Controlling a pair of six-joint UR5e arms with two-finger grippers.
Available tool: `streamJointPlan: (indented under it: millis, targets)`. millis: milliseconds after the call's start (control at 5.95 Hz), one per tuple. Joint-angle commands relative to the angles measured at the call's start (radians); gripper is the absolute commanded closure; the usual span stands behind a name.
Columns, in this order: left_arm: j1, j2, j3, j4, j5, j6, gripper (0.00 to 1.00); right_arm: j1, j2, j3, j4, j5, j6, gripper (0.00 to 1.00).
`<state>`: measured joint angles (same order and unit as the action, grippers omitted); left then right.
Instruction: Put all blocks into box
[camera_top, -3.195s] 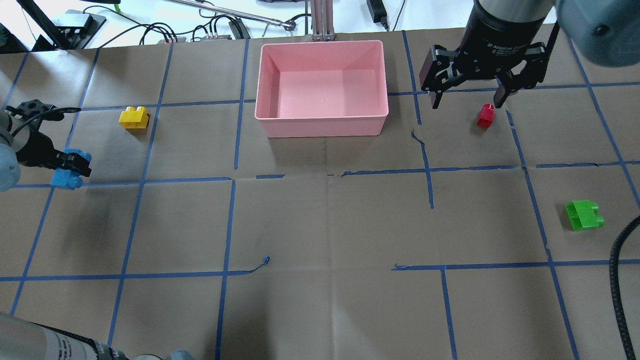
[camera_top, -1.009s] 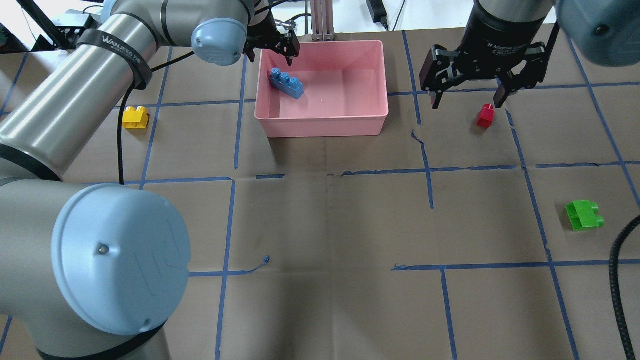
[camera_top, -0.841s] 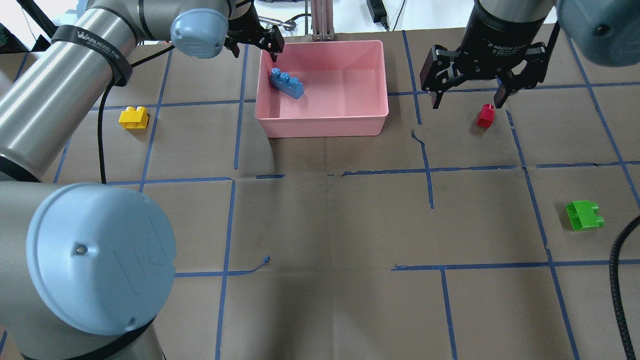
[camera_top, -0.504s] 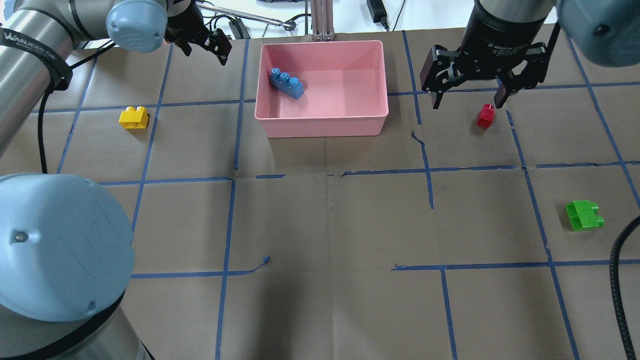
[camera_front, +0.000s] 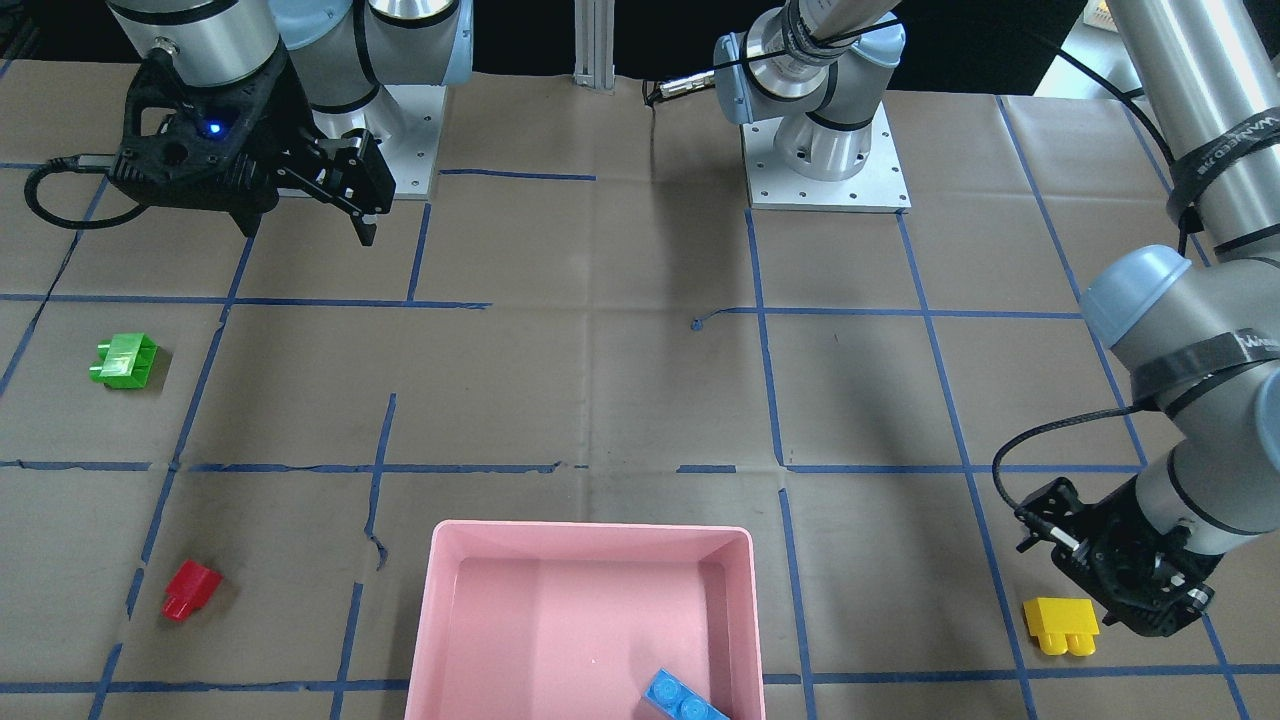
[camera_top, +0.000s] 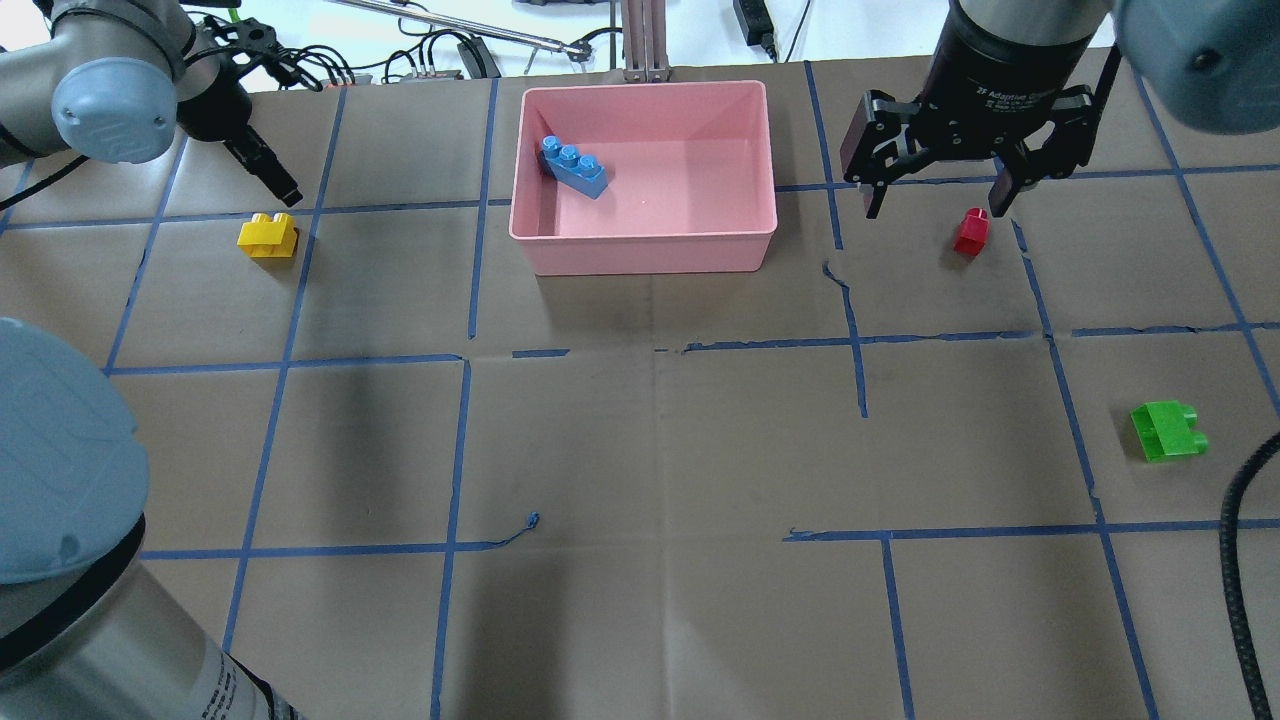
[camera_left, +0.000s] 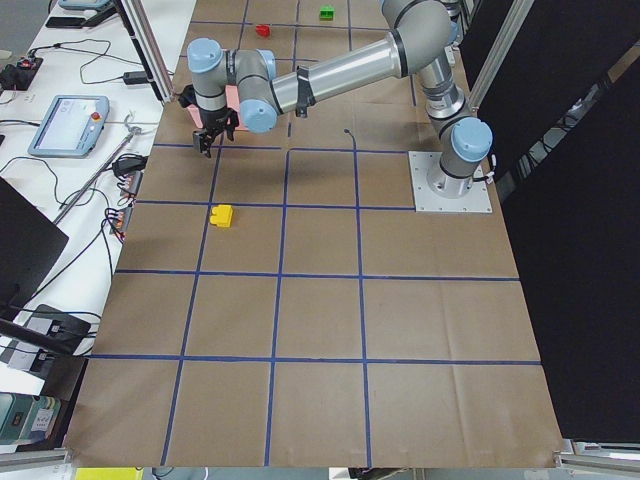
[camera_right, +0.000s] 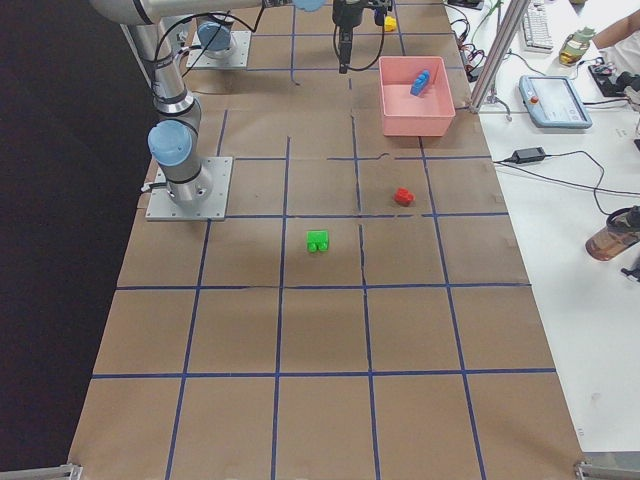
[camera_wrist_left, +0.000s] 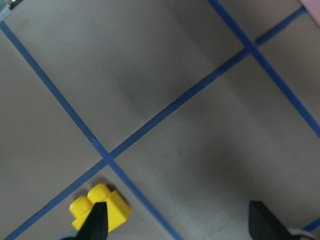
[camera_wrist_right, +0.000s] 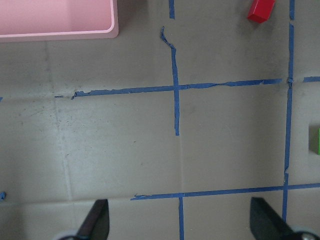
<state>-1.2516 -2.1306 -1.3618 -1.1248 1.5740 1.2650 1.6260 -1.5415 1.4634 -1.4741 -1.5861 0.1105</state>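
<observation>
The pink box (camera_top: 640, 250) stands at the table's far middle, also low in the front view (camera_front: 590, 527). The light-blue brick (camera_top: 573, 166) lies tilted in its far left corner. The yellow brick (camera_top: 267, 235) sits on the paper to the left. My left gripper (camera_top: 280, 185) is open and empty, hovering just beyond it; in the left wrist view the yellow brick (camera_wrist_left: 100, 205) is beside one fingertip. My right gripper (camera_top: 935, 205) is open and empty, above and just beyond the red brick (camera_top: 970, 231). The green brick (camera_top: 1167, 430) lies at the near right.
Brown paper with a blue tape grid covers the table. Cables and devices lie past the far edge (camera_top: 420, 60). My left arm's elbow (camera_top: 50, 450) fills the near left corner. A black cable (camera_top: 1240, 560) hangs at the right edge. Arm bases (camera_front: 825, 150) stand at the robot's side.
My left gripper carried the light-blue brick from the left into the box, let it go, and moved back left to the yellow brick. The right arm has not moved.
</observation>
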Motion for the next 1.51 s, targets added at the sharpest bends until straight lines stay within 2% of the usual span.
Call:
streamJointPlan:
  millis: [0,168,673,1345]
  targets:
    - [0.043,-0.054,-0.043,0.151,-0.002,0.373,0.01,0.0,0.0,0.0,0.0,0.0,0.0,0.0]
    - [0.044,-0.077,-0.039,0.163,-0.002,0.508,0.01,0.0,0.0,0.0,0.0,-0.002,0.0,0.0]
    - [0.093,-0.156,-0.017,0.163,-0.006,0.537,0.02,0.002,-0.002,0.0,0.0,-0.002,0.0,0.0]
    - [0.092,-0.195,0.001,0.168,-0.014,0.53,0.03,0.002,0.0,0.0,0.0,-0.002,0.0,0.0]
